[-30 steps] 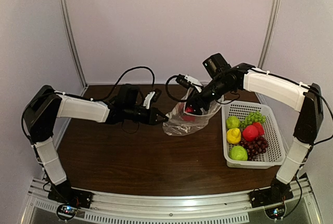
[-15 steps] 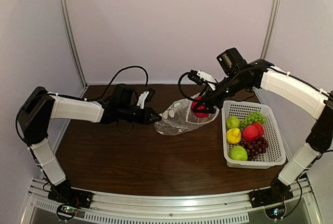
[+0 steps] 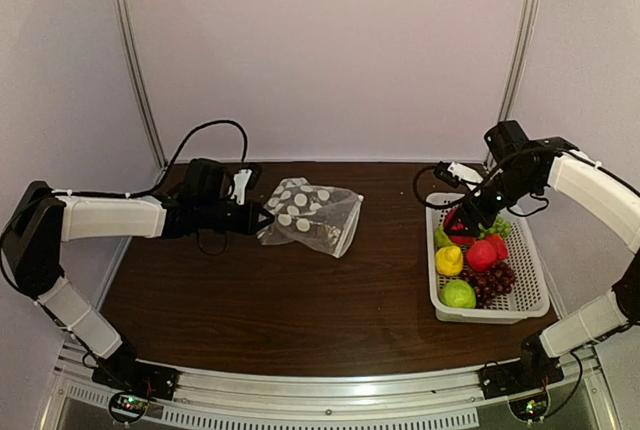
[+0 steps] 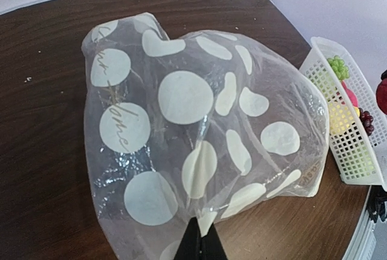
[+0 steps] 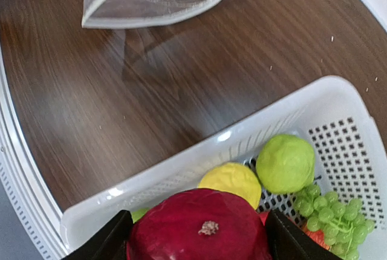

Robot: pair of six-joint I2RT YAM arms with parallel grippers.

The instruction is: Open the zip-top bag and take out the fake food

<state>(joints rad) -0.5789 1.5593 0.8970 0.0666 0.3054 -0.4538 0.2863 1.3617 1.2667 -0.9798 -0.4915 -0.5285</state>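
clear white-dotted plastic zip-top bag (image 4: pixel 199 127) well left of white perforated basket (image 3: pixel 533 302), edge pinched by left gripper (image 3: pixel 262 218) fingers | limp, light, slippery: seam grip advised | dark-red plastic fruit (image 5: pixel 199 227) between opening right gripper (image 3: pixel 465 222) fingers over basket

Lab test booth: plain white walls (image 3: pixel 330 50), aluminium frame posts (image 3: pixel 136 50), wooden table (image 3: pixel 290 300).
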